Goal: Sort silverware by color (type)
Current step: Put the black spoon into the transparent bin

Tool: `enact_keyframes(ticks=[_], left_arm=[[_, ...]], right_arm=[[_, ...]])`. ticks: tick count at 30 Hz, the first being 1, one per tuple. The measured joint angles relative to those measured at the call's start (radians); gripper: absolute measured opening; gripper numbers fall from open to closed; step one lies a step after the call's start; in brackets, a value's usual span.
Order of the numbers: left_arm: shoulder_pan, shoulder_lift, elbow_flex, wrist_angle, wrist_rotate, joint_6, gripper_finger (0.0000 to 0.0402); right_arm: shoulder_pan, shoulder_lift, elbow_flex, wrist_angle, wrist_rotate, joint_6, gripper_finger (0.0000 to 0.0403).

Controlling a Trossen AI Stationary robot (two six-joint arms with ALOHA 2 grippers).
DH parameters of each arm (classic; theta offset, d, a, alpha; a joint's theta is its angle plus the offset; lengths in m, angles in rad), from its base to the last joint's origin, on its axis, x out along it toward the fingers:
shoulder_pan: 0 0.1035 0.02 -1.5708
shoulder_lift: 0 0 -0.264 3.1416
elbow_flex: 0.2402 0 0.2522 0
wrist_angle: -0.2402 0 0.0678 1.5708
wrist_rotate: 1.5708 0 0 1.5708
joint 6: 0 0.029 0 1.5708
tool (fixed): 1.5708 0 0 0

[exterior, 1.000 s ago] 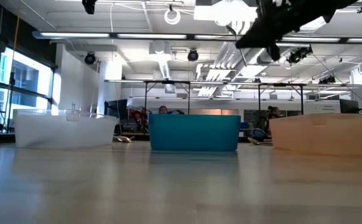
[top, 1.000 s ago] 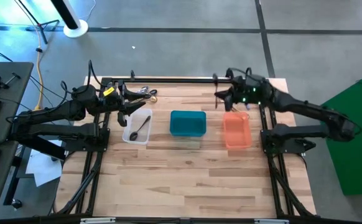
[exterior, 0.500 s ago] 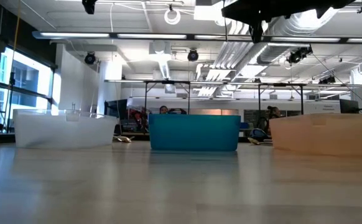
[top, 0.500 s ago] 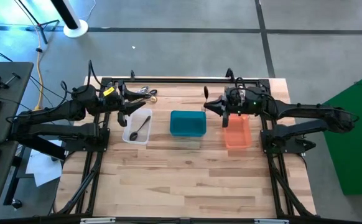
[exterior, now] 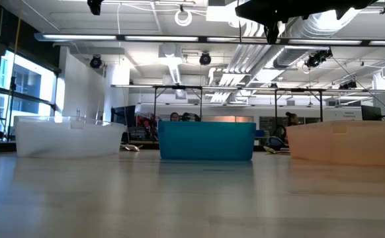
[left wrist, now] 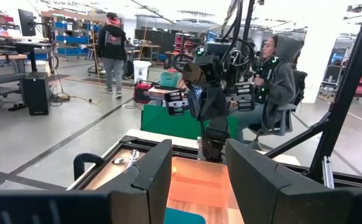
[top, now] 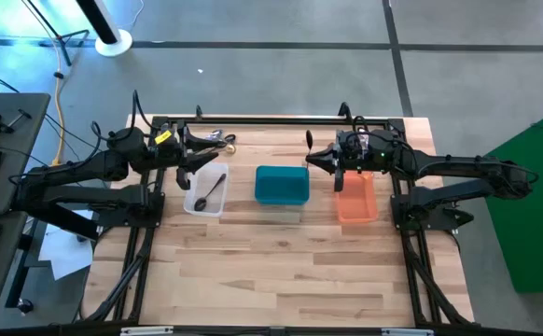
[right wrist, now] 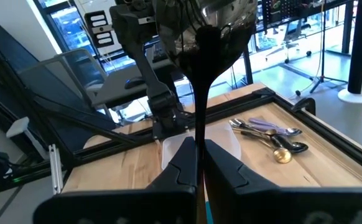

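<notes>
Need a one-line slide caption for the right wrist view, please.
Right gripper shut on a dark spoon held upright, with loose silverware and the clear bin on the table beyond.

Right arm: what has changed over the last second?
The right tool, shut on a dark spoon, swung from over the orange bin toward the teal bin, then held there. The left tool, the bins and the spoon in the clear bin stayed put.

A teal bin (top: pixel 282 185) sits mid-table; a clear bin (top: pixel 204 191) lies to its left, an orange bin (top: pixel 355 197) to its right. Behind, seemingly seated, a hooded person (left wrist: pixel 277 81).
</notes>
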Motion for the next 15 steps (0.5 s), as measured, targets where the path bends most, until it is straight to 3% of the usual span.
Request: enact_keyframes(ticks=[9,15], left_arm=[[0.000,0.053,0.001,0.069,0.012,-0.070,0.0142],[0.000,0.223,0.002,0.208,0.051,-0.046,0.0142]], right_arm=[[0.000,0.022,0.000,0.030,-0.007,-0.008,0.0000],[0.017,0.141,0.001,0.252,-0.019,0.010,0.0000]])
